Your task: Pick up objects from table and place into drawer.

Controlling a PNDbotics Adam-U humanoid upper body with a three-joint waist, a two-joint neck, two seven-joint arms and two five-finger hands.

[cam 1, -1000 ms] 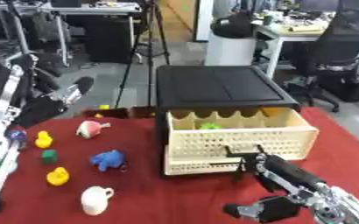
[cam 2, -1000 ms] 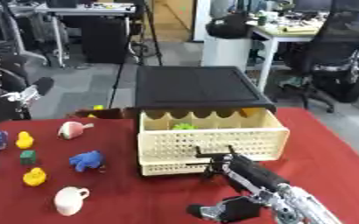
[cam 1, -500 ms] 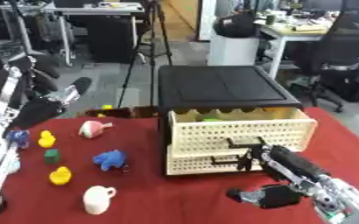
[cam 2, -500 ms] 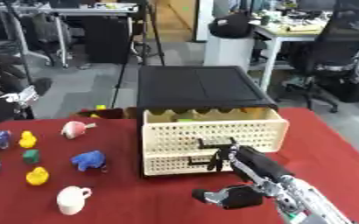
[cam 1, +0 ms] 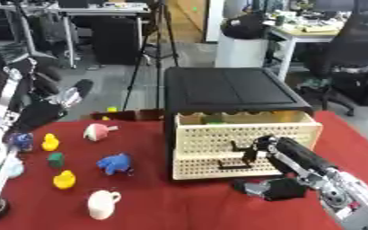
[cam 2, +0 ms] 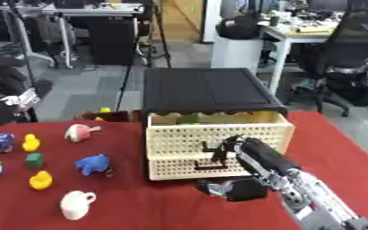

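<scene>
White, stiff and probably fragile, the cup (cam 1: 102, 203) at lower left is best taken by its handle; right hand (cam 1: 270, 188) fingers are curled, holding nothing.

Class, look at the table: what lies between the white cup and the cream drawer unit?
Only bare red cloth lies between the white cup and the drawer unit, clearest in the left eye view.

The right arm comes in from the lower right corner, forearm angled up and leftward. Its right hand (cam 1: 272, 188) reaches forward from the wrist to the drawer front — fingers curled, nothing seen held. The left arm rises along the left edge; its hand can be seen at the upper left, above the table.
</scene>
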